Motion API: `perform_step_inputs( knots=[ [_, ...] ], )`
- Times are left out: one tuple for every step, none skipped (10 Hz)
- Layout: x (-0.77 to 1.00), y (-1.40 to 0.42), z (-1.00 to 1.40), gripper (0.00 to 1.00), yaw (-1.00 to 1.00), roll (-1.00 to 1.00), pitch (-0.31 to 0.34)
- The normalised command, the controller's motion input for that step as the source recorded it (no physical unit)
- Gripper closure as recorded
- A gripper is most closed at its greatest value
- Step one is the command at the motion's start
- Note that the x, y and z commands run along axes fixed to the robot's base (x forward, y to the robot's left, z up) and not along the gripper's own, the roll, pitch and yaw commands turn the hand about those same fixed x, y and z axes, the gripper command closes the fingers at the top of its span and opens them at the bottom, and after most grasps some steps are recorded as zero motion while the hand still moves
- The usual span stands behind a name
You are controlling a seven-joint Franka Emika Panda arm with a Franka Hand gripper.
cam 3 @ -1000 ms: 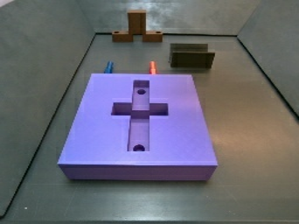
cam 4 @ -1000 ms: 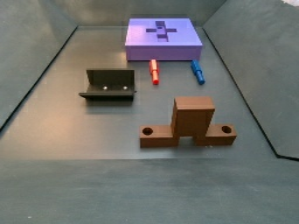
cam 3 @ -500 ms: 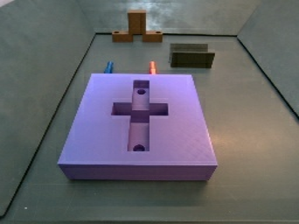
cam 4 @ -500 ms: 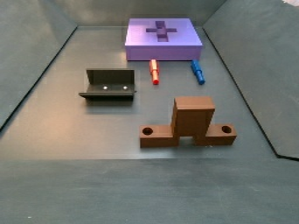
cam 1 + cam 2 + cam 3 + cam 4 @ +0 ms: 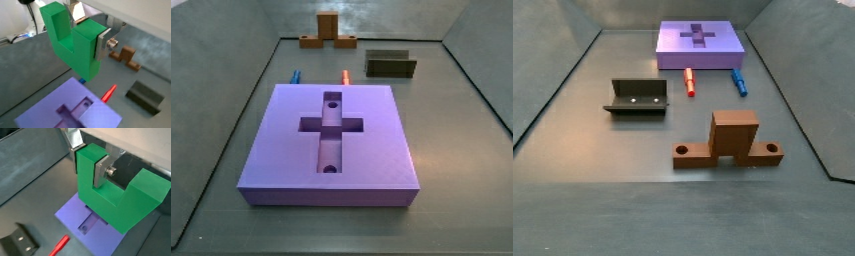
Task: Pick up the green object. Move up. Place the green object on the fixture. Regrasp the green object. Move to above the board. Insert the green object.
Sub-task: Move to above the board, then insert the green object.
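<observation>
Above the board, in both wrist views, the green object hangs clamped in the tool, one silver finger pressed flat against one arm of its U. Neither side view shows the tool or the piece. Beyond the board lie a red peg and a blue peg; farther off stand the fixture and a brown wooden stand.

Dark grey floor, purple board, fixture, brown wooden stand, red pen, blue pen, end effector aloft
</observation>
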Motion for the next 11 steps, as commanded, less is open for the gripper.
perform_step_inputs(
  knots=[
    [-0.06,0.02,0.00,1.00,-0.01,-0.45,-0.052],
    [-0.04,0.01,0.00,1.00,0.00,-0.24,-0.039],
    [0.13,-0.30,-0.37,1.00,0.03,-0.04,-0.034],
    [0.21,-0.40,-0.66,1.00,0.15,0.00,-0.139],
    [0.34,-0.44,-0.77,1.00,0.34,-0.04,-0.190],
    [0.46,-0.36,-0.85,1.00,0.42,-0.08,-0.111],
    [0.47,-0.19,-0.95,1.00,0.41,-0.07,-0.076],
    [0.38,0.00,-1.00,1.00,0.37,-0.04,-0.063],
    [0.36,0.00,-1.00,1.00,0.33,-0.03,-0.064],
    [0.37,0.14,-1.00,1.00,0.14,-0.04,-0.066],
    [0.49,0.42,-0.91,1.00,-0.10,-0.06,-0.040]
  ],
)
